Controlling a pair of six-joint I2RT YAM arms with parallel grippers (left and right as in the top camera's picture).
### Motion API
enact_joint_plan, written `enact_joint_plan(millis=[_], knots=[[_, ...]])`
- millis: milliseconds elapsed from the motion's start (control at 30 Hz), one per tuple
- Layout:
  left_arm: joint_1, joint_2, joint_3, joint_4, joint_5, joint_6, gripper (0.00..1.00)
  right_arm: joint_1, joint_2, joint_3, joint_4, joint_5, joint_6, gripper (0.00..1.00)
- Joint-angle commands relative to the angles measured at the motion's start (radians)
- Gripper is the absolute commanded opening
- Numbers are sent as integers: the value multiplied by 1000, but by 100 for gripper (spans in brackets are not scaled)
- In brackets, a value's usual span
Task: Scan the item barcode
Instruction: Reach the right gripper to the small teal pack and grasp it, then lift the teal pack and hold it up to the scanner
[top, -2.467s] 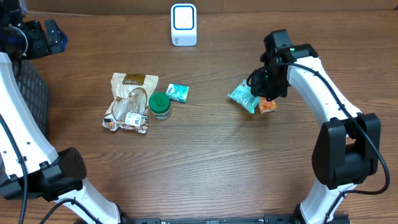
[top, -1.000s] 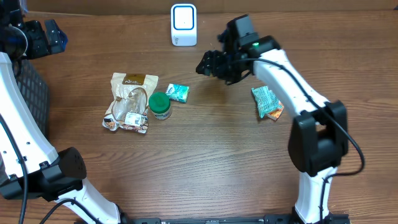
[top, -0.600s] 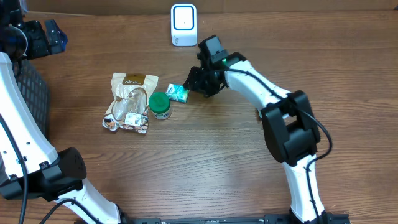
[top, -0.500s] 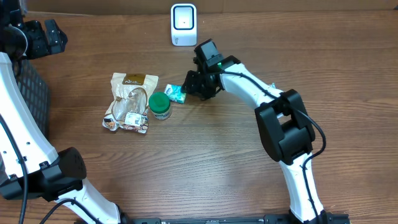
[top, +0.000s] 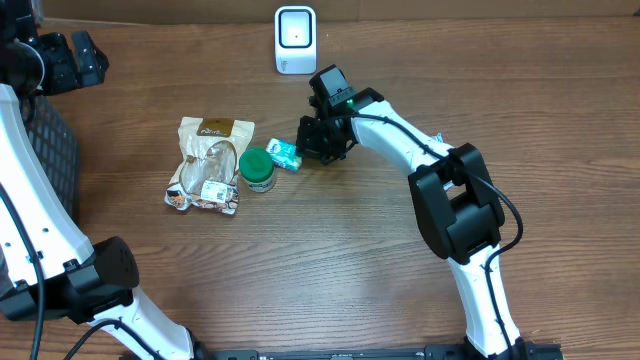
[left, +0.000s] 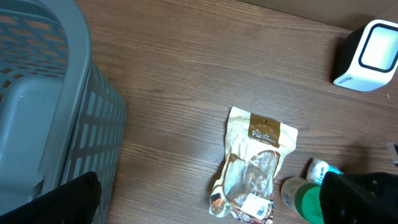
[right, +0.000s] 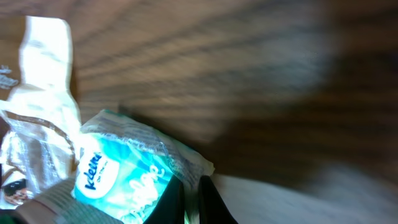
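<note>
From overhead, the right gripper (top: 305, 147) is clenched at the right end of the tissue pack (top: 284, 153). The pack lies on the table (top: 340, 270) just beside the green-lidded jar (top: 258, 168), with the pouch (top: 209, 163) beyond. The scanner (top: 295, 39) stands near the far edge, and we see bare wood between it and the pack, so the way there looks open. The left gripper (top: 70, 55) is spread wide and holds nothing, over the far-left corner.

From the left wrist, the basket (left: 43, 99) fills the left side, well apart from the items. There is free wood around the pouch.

From the right wrist, the fingers (right: 208, 202) are pressed together on what looks like only a corner of the pack's wrapper. We judge this thin pinch the main risk. The film could slip or stretch on lifting, and the pack could swing and turn its barcode away from the scanner. A low drag could also knock the jar.
</note>
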Motion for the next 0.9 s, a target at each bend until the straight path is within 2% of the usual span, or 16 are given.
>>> enact_joint_plan(millis=[0,133,233,267,300,333,367,400,467,500,567,700,867], knots=[[-7,-18,20,0,1,11,100,-29,-66,11,-90,120,-7,4],[-7,-18,20,0,1,11,100,-34,-131,11,-277,251,-28,4],[-7,-18,20,0,1,11,100,-34,-132,10,-340,251,-69,4],[-7,-18,20,0,1,11,100,-34,-132,10,-355,251,-94,10],[-7,-18,20,0,1,11,100,-35,-132,10,-354,250,-118,25],[-7,-18,20,0,1,11,100,-37,-132,10,-349,250,-145,36],[-7,-18,20,0,1,11,100,-41,-132,10,-344,249,-182,42],[-7,-18,20,0,1,11,100,-47,-132,10,-339,245,-217,43],[-7,-18,20,0,1,11,100,-72,-132,10,-314,198,-385,42],[-7,-18,20,0,1,11,100,-104,-130,10,-293,138,-600,37],[-7,-18,20,0,1,11,100,-134,-129,10,-290,17,-768,36],[-7,-18,20,0,1,11,100,-152,-115,-29,-278,-124,-870,31],[-7,-18,20,0,1,11,100,-138,-113,-91,-235,-164,-879,31]])
